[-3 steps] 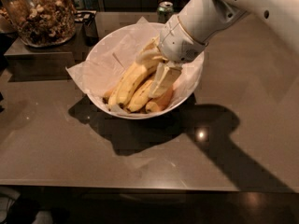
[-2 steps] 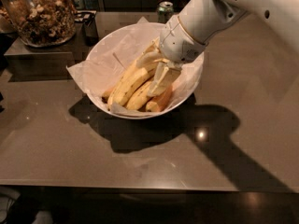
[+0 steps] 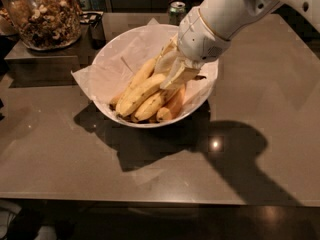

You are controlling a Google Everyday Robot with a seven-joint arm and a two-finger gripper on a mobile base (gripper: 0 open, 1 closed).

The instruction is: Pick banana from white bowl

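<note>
The white bowl [image 3: 111,48], lined with crinkled white paper, sits at the back middle of the brown table [image 3: 90,174]. Several yellow bananas lie in it. The longest banana [image 3: 141,92] lies diagonally across the top of the pile, its upper end under my gripper. My gripper [image 3: 172,72] reaches down into the bowl from the upper right and rests at the upper end of the pile, touching or nearly touching the bananas. The banana's dark stem sticks out to the right of the gripper.
Shorter bananas [image 3: 150,107] and a peach-orange fruit [image 3: 173,105] lie beside the long banana. A glass jar of nuts [image 3: 44,15] stands on a raised block at the back left. A green can [image 3: 176,8] stands behind the bowl.
</note>
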